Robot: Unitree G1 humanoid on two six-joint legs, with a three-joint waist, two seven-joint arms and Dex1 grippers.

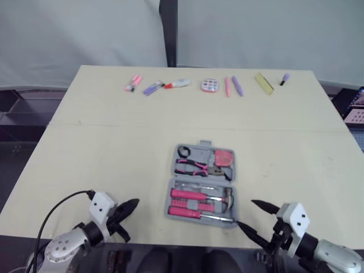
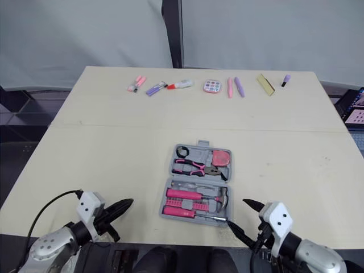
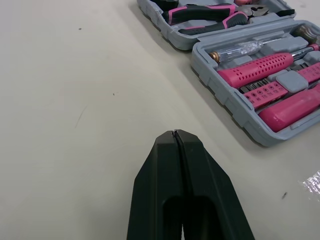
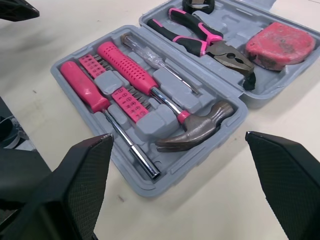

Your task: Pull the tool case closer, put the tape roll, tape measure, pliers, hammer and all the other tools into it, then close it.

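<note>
The grey tool case (image 1: 173, 201) lies open near the table's front edge, both halves flat. Its far half holds a black tape roll (image 1: 184, 152), pink-handled pliers (image 1: 195, 166) and a pink tape measure (image 1: 224, 157). Its near half holds a pink-handled hammer (image 4: 150, 82), a pink screwdriver (image 4: 95, 98) and a row of bits (image 4: 125, 97). My left gripper (image 1: 129, 206) is shut and empty, resting left of the case. My right gripper (image 1: 253, 217) is open just right of the case's near corner, with nothing between its fingers.
Along the table's far edge lies a row of small items: pink and purple markers (image 1: 152, 87), a round pink palette (image 1: 209, 85), a yellow bar (image 1: 264, 82). The table's front edge (image 1: 170, 234) runs right below the case and both grippers.
</note>
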